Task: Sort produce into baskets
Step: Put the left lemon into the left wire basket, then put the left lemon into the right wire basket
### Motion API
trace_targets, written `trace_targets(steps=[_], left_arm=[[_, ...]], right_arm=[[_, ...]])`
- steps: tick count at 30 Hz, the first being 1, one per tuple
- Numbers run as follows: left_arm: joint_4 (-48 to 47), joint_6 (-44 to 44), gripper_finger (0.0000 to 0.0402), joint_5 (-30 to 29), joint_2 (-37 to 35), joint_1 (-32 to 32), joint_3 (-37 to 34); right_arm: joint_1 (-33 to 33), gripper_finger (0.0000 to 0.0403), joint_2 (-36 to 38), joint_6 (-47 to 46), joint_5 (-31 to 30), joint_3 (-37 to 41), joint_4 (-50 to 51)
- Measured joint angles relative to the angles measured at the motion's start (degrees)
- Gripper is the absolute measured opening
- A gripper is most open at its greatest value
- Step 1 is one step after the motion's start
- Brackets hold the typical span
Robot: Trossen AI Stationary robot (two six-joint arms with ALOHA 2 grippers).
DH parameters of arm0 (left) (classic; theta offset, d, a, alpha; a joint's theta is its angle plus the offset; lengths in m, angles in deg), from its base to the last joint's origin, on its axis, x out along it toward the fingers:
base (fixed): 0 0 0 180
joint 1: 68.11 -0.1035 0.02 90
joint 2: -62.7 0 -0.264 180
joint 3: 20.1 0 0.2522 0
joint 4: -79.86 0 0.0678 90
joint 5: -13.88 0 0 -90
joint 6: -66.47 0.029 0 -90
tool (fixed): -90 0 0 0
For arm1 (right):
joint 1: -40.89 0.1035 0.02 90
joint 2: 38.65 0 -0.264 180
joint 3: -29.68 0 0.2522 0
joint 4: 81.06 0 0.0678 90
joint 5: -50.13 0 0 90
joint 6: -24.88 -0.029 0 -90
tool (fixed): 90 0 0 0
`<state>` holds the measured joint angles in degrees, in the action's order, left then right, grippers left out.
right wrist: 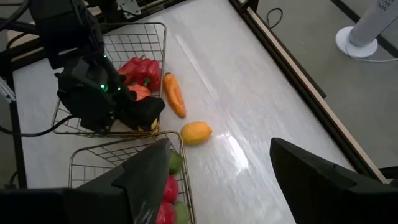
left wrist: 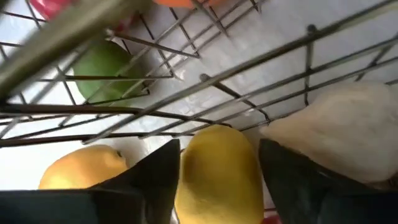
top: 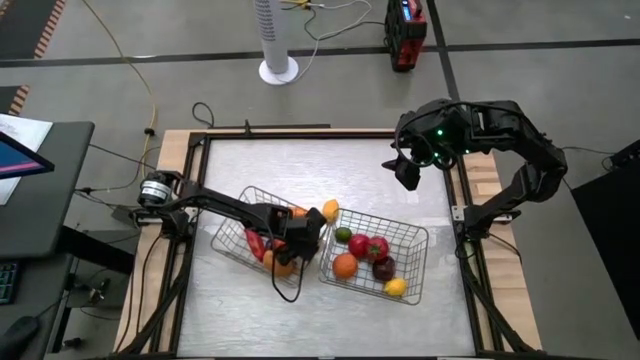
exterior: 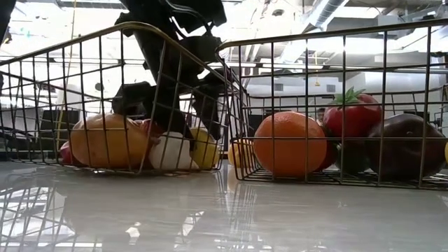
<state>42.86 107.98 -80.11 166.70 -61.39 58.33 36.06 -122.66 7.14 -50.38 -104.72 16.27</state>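
Two silver wire baskets stand side by side, the left basket and the right basket. My left gripper reaches down into the left basket, at its end nearest the right basket, and is closing on a yellow piece. A whitish piece, a red pepper and an orange-yellow piece lie beside it. The right basket holds green, red, orange, maroon and yellow pieces. My right gripper hangs open and empty over the table's far right. My left gripper has the yellow piece between its two open fingers, not yet gripped. The fingers come down from above into the basket. The piece sits low in the basket, level with the whitish piece beside it, close to the wire wall.
A yellow fruit lies on the bare table by the far ends of the two baskets. An orange carrot lies at the left basket's rim. The table's far half and near strip are bare. The table has a raised wooden frame.
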Motion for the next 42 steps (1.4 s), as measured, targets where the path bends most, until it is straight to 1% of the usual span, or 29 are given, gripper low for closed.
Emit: trace_targets(steps=[5,9,12,20,27,31,33,36,39,42], left_arm=[[-1.61,-0.74,0.0155,-2.8,0.02,0.45,-0.02],[-5.13,-4.31,0.0129,-4.42,0.02,0.46,1.21],[-10.69,-8.38,0.0125,-3.9,0.18,0.39,3.81],[-22.18,-15.26,0.0121,0.82,0.43,0.36,11.03],[-28.91,-19.45,0.0095,3.83,0.37,0.35,16.51],[-30.23,-25.15,0.0086,4.81,0.28,0.26,16.72],[-30.49,-26.5,0.0091,4.55,0.28,0.21,15.84],[-30.2,-25.98,0.0118,2.07,0.26,0.2,14.19],[-30.17,-23.34,0.0159,0.54,0.26,0.15,12.58],[-29.63,-21.73,0.021,0.19,0.24,0.07,11.1]], right_arm=[[0.0,0.0302,0.0,0.04,0.0,0.0,0.0],[0.0,0.0302,0.0,0.17,0.0,0.0,0.01],[0.0,0.0302,0.0,0.25,0.0,0.0,0.06],[0.0,0.0302,0.0,1.11,-0.04,0.0,0.11],[-0.02,0.0302,0.92,2.84,-0.11,0.0,-0.02],[-0.02,0.0302,1.7,2.92,-0.1,0.0,-0.13],[-0.02,0.0302,2.16,2.91,-0.11,0.0,-0.2],[-0.02,0.0302,2.29,2.8,-0.09,0.0,-0.59],[-0.02,0.0302,2.26,2.71,-0.09,0.0,-0.64],[-0.02,0.0302,2.25,1.72,-0.09,0.0,-0.64]])
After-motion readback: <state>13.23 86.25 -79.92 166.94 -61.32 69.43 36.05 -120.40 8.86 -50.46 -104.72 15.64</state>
